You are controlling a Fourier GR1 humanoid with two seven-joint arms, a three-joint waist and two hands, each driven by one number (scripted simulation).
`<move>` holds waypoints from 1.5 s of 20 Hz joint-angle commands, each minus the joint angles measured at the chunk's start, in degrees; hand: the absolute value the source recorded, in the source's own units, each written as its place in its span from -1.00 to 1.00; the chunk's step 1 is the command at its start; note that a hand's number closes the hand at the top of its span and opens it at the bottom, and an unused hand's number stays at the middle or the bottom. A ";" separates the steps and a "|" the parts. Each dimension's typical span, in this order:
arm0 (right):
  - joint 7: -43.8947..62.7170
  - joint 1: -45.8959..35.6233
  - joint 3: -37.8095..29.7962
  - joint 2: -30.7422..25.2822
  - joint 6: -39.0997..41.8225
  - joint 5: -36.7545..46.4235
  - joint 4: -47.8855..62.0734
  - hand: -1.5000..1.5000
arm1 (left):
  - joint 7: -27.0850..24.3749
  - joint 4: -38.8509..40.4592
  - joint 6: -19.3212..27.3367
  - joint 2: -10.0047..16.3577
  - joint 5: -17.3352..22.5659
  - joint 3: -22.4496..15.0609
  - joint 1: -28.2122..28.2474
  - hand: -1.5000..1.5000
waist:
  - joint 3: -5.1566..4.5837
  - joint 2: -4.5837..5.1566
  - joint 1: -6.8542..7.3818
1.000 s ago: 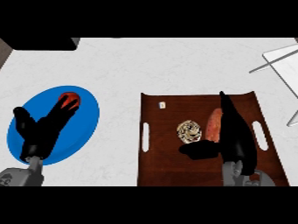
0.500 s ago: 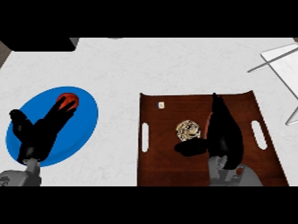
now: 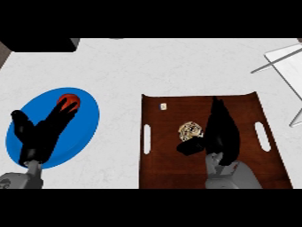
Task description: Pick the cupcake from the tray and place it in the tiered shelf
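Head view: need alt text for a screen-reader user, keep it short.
The right hand is open over the brown tray, with straight fingers beside the cupcake and the thumb just below it, not closed on it. The left hand is open over a blue plate, fingertips at a red object. The white tiered shelf stands at upper right.
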 commanded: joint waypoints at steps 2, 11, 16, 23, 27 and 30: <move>11.88 -0.80 1.80 0.53 -3.34 1.86 3.69 -1.00 | 0.59 4.11 -0.04 -0.61 -0.62 0.30 0.24 0.00 | -0.49 0.50 -0.07; 7.33 -1.88 1.72 0.53 -9.63 3.24 10.89 -1.00 | 2.18 1.30 -1.16 0.26 -0.58 1.10 2.98 0.00 | -0.43 0.44 0.51; -0.16 -0.95 -1.46 0.54 -12.63 2.68 15.07 -1.00 | -0.03 6.49 -0.99 -2.14 -2.34 1.03 -0.26 0.00 | -0.45 0.59 -0.10; -6.02 -2.17 2.32 0.52 2.97 -3.24 19.41 1.00 | 2.76 2.70 -1.47 -1.33 -1.41 1.67 0.72 0.00 | -0.45 0.64 0.79; -8.22 -6.09 0.59 0.49 -7.31 -7.04 22.95 1.00 | 1.74 4.20 -3.75 0.05 -1.28 3.35 1.21 0.00 | -0.42 0.61 0.53; -7.86 -5.65 6.05 0.46 -13.53 -6.61 23.43 1.00 | 4.70 1.99 0.06 -2.62 -3.38 1.09 0.33 0.00 | -0.39 0.56 0.64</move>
